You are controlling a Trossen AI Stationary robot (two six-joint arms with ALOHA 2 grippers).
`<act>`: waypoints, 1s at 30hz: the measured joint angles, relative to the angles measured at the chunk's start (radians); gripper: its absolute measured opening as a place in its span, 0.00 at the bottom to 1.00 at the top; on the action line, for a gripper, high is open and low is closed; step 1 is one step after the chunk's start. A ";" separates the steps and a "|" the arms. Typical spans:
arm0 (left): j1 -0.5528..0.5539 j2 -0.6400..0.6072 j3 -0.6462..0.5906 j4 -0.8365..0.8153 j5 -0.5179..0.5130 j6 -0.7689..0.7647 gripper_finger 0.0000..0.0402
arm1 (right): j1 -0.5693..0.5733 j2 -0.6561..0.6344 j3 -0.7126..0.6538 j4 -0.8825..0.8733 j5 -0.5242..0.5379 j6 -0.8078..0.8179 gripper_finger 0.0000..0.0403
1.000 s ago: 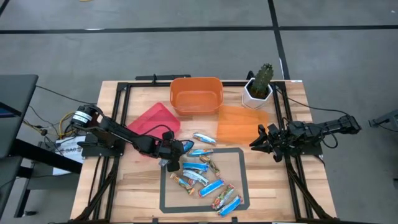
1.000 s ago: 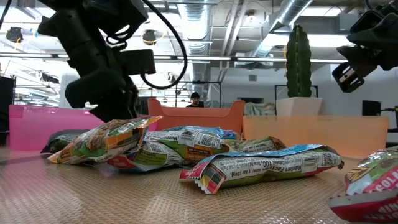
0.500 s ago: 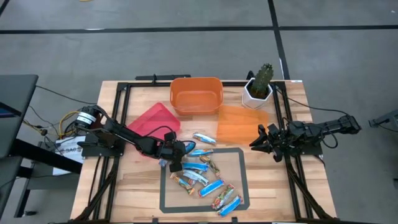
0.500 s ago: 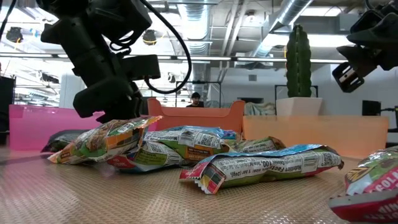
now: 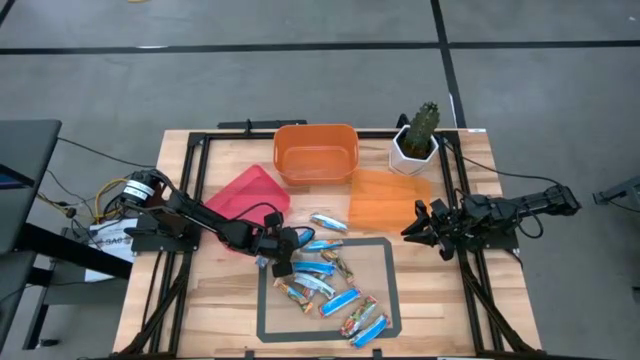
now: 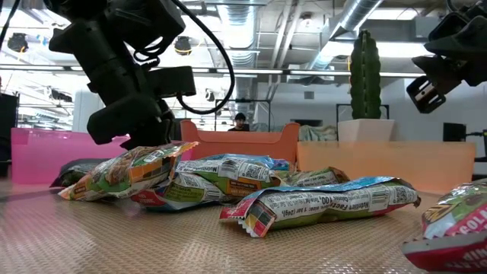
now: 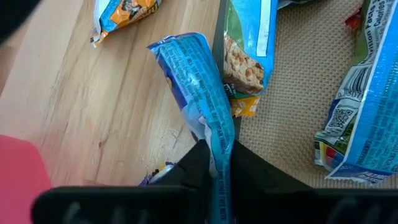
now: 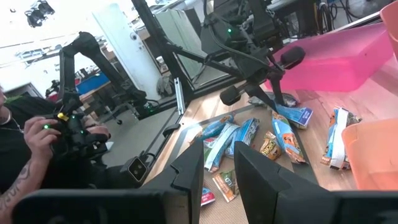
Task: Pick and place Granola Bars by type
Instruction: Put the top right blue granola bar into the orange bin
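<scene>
- A blue and white bar [image 7: 198,87] is held in the closed jaws of the left gripper [image 5: 281,250], still at the mat's far-left edge.
- The right gripper [image 5: 415,228], jaws open and empty, waits beside the orange bin [image 5: 390,199].

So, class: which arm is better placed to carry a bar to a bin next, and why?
Left. The left gripper is shut on a blue shiny-wrapped granola bar beside the pink plastic bin; the right gripper hangs open, away from the pile.
</scene>
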 joint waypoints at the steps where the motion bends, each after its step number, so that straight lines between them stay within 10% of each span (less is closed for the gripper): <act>1: 0.000 0.000 0.000 0.000 0.000 0.000 0.06 | 0.000 0.000 0.000 0.000 0.000 0.000 0.20; 30: 0.002 -0.391 -0.001 0.305 -0.125 0.245 0.08 | 0.000 0.000 0.000 0.000 0.000 0.000 0.20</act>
